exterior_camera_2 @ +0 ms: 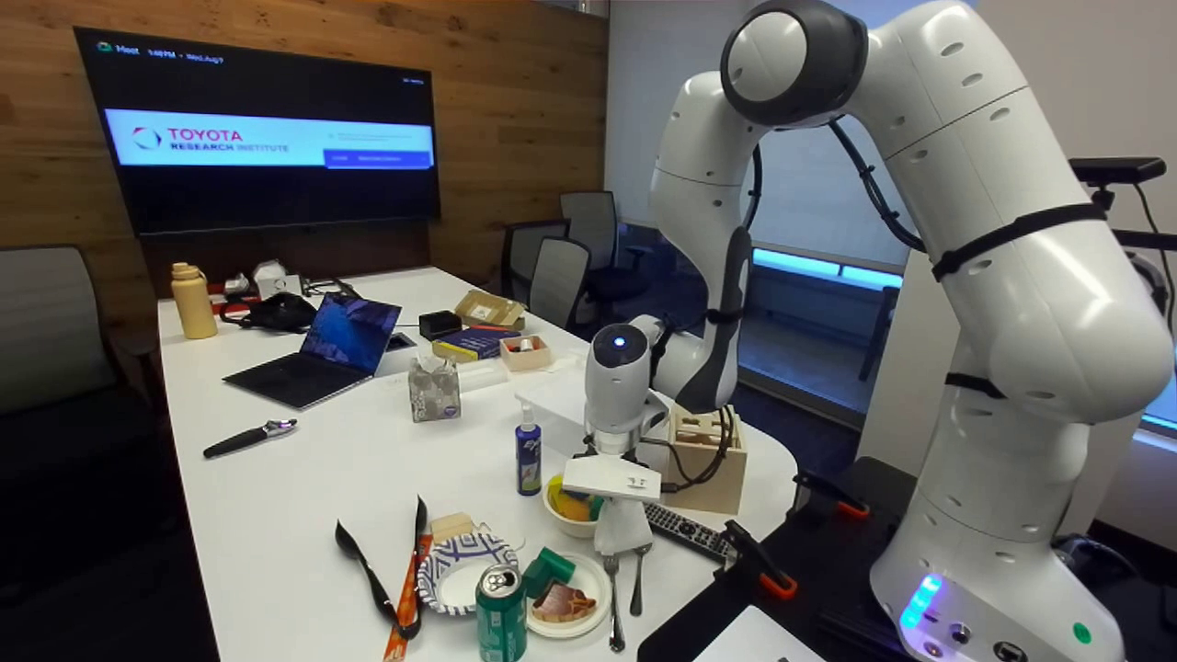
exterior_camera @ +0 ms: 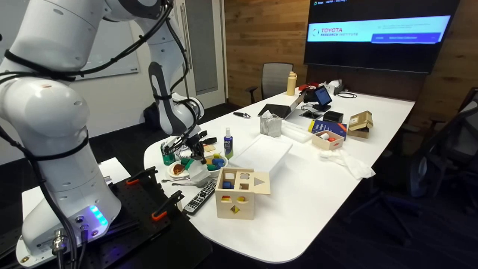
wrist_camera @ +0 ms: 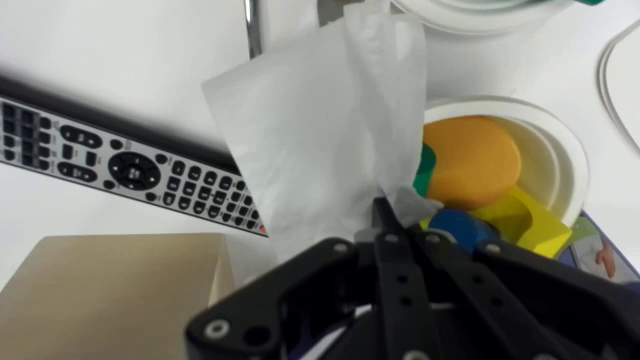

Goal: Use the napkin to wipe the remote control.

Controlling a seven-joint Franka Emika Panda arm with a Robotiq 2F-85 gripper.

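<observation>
A white robot arm [exterior_camera_2: 1021, 267] bends over a white table [exterior_camera: 295, 209], its pincer [wrist_camera: 398, 220] pinching a white napkin [wrist_camera: 320, 130] that hangs loosely beneath it. The remote control [wrist_camera: 135, 170] lies flat on the table, buttons upward, just beside a pale wooden shape-sorter box [exterior_camera: 245, 211]. In the wrist view, the napkin's edge meets the end of the remote control with a red button; whether they touch cannot be told. Near the napkin's opposite edge sits a white bowl [wrist_camera: 575, 165] holding coloured pieces [wrist_camera: 472, 160]. In an exterior view, silver cutlery [exterior_camera_2: 616, 630] lies by the napkin's lower end, next to a plate [exterior_camera_2: 602, 593], an upright green can [exterior_camera_2: 501, 611] stands beside the plate, and a blue spray bottle [exterior_camera_2: 529, 457] stands near the bowl.
</observation>
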